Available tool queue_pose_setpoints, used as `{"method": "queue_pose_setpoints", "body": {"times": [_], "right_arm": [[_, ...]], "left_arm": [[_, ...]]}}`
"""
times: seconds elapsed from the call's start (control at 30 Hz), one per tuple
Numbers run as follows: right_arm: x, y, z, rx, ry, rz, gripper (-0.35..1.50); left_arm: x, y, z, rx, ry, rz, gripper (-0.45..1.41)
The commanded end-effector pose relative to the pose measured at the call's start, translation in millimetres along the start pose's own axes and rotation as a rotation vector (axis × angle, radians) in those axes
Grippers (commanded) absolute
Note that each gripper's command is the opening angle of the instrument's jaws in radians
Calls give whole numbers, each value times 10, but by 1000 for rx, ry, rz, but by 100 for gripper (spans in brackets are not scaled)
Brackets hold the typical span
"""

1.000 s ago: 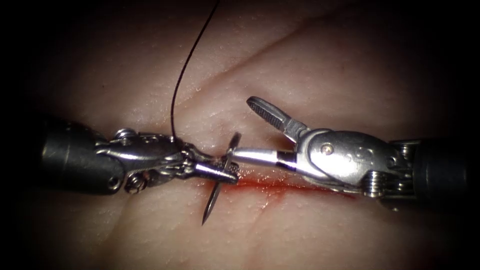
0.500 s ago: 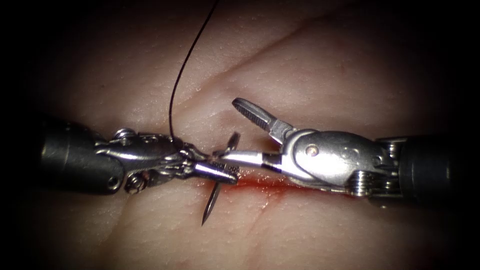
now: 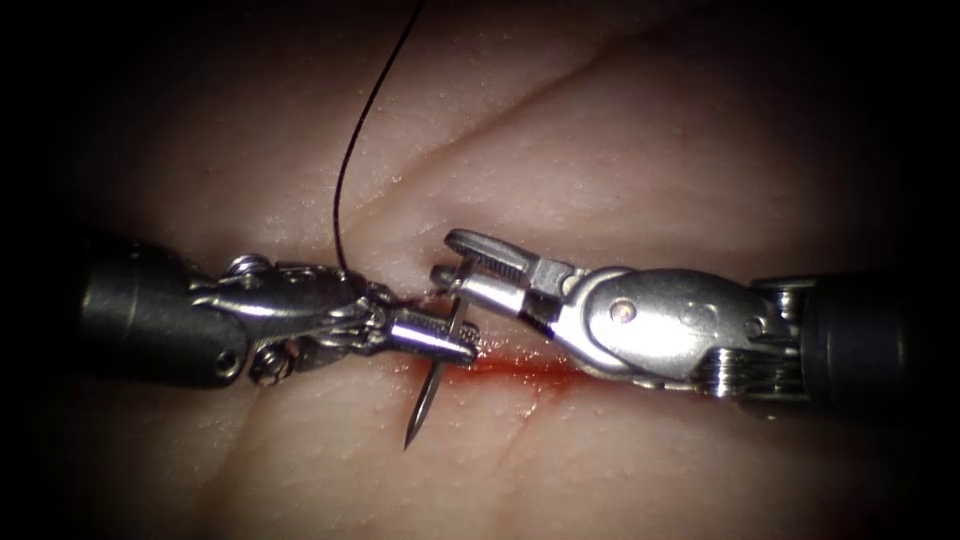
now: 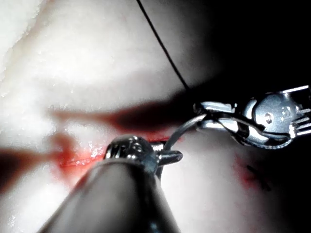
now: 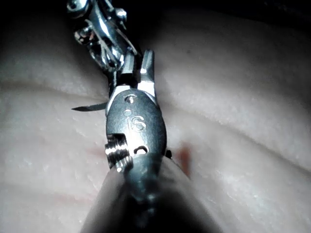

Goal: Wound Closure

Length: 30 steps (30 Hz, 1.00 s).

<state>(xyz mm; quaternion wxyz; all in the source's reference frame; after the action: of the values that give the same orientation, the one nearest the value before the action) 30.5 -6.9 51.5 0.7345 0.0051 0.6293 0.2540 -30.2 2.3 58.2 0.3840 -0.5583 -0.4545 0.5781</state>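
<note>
My left tool (image 3: 447,340) comes in from the left and is shut on the curved needle (image 3: 424,402) near mid-curve, above the left end of the cut (image 3: 525,368). The needle's sharp tip points down over the tissue (image 3: 620,150) and is free, not in it. My right tool (image 3: 455,277) reaches in from the right and is shut on the needle's upper part, close to the left tool. The left wrist view shows the needle (image 4: 183,130) arching from the left tool (image 4: 167,156) into the right tool (image 4: 208,114). Dark thread (image 3: 350,160) rises from behind the left tool.
Red fluid (image 3: 500,366) lines the cut, which runs to the right beneath the right tool. Pale creases cross the tissue above. In the right wrist view the needle tip (image 5: 87,108) sticks out beside the right tool (image 5: 138,73).
The right tool has moved left and its wide-open jaws have shut on the needle's upper part. The left tool and the needle have stayed in place.
</note>
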Motion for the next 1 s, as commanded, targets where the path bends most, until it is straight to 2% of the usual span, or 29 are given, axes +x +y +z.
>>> {"method": "queue_pose_setpoints", "body": {"times": [0.03,0.07,0.17,0.33,0.5,0.67,0.73,0.8,0.87,1.0], "right_arm": [[-5,-3,4,7,-9,-2,-35],[-12,18,2,35,-22,-48,-35],[-16,26,2,62,-15,-66,-35],[-23,49,-1,95,13,-124,-35],[-32,64,-2,155,-11,-236,-35],[-38,78,2,226,20,-307,-35],[-43,84,5,252,17,-335,-35],[-45,85,6,260,15,-337,-35],[-56,88,7,309,3,-381,-35],[-73,88,11,359,13,-484,-35]], "left_arm": [[-3,-4,5,8,0,-1,-45],[1,-10,6,258,97,187,120],[-3,-8,3,264,90,227,120],[-20,-4,-2,277,76,297,101],[-41,-7,-2,321,58,339,101],[-60,-19,2,355,46,358,101],[-70,-30,4,361,26,396,86],[-74,-35,6,359,25,407,83],[-86,-52,12,372,13,492,42],[-92,-74,23,389,-17,524,29]]}}
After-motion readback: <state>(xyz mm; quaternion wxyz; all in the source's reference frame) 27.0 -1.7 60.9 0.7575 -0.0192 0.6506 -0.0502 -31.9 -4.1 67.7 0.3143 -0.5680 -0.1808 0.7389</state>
